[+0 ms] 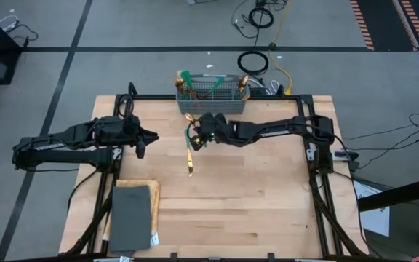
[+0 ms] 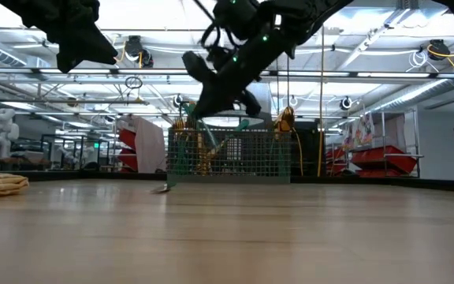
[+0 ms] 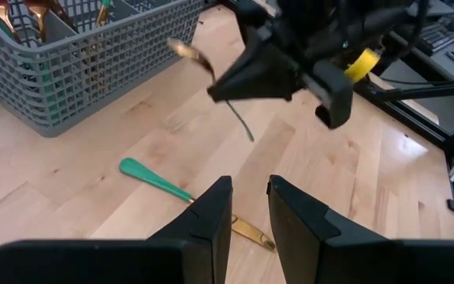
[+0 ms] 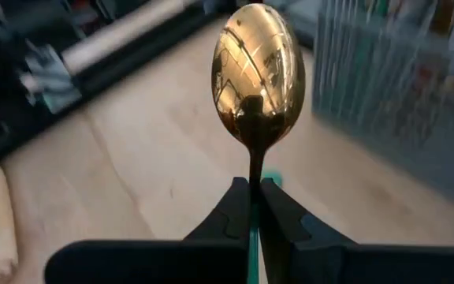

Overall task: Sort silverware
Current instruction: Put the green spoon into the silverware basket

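Note:
A spoon with a gold bowl (image 4: 258, 75) and a thin teal handle hangs above the table's middle, just in front of the grey mesh basket (image 1: 211, 93). My right gripper (image 4: 254, 185) is shut on it. The basket stands at the far edge and holds more silverware upright. One more piece with a teal handle (image 3: 152, 177) and a gold end lies flat on the wood, right in front of my left gripper (image 3: 249, 209). That gripper hovers open with nothing between its fingers, left of the spoon (image 1: 190, 118). My right gripper pinches the spoon's thin neck (image 4: 255, 167) just behind the bowl between its two fingers. The handle runs back along the fingers and sticks out behind them (image 3: 243, 122). The fingers slant down toward the table's left. The spoon is lifted clear of the table, bowl foremost.
A dark grey flat slab (image 1: 132, 215) lies at the near left on a tan cloth (image 1: 152, 191). Black frame rails run along the table's left, right and far edges. Bare wood spreads across the middle and the near right.

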Controlling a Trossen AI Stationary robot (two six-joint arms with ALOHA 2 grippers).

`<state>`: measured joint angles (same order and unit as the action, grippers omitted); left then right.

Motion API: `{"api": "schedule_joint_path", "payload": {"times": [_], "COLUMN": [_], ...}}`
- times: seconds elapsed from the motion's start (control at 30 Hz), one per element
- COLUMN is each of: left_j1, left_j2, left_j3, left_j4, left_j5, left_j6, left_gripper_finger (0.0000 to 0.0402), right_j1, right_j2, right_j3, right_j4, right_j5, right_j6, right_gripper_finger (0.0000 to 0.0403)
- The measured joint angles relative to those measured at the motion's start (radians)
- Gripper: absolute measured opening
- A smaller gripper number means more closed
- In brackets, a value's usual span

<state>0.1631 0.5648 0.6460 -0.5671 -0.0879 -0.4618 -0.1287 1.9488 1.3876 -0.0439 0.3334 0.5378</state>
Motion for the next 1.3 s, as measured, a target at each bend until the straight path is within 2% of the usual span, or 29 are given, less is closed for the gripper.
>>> {"api": "schedule_joint_path", "payload": {"times": [0.1, 0.53, 0.97, 1.3], "left_j1": [0.000, 0.000, 0.000, 0.000], "left_j2": [0.000, 0.003, 0.003, 0.003], "left_j3": [0.000, 0.000, 0.000, 0.000], "left_j4": [0.002, 0.001, 0.002, 0.003], "left_j5": [-0.001, -0.039, -0.085, -0.093], "left_j6": [0.000, 0.006, 0.007, 0.004], "left_gripper_finger": [0.0090, 0.0090, 0.0090, 0.0090], "right_j1": [0.000, -0.001, -0.016, -0.095], "right_j2": [-0.014, -0.089, -0.180, -0.219], "right_j3": [0.000, 0.000, 0.001, 0.001], "right_j4": [0.066, 0.287, 0.475, 0.483], "right_j5": [0.031, 0.038, 0.064, 0.058], "right_j6": [-0.053, -0.245, -0.533, -0.610], "right_gripper_finger": [0.0000, 0.0000, 0.0000, 0.0000]}}
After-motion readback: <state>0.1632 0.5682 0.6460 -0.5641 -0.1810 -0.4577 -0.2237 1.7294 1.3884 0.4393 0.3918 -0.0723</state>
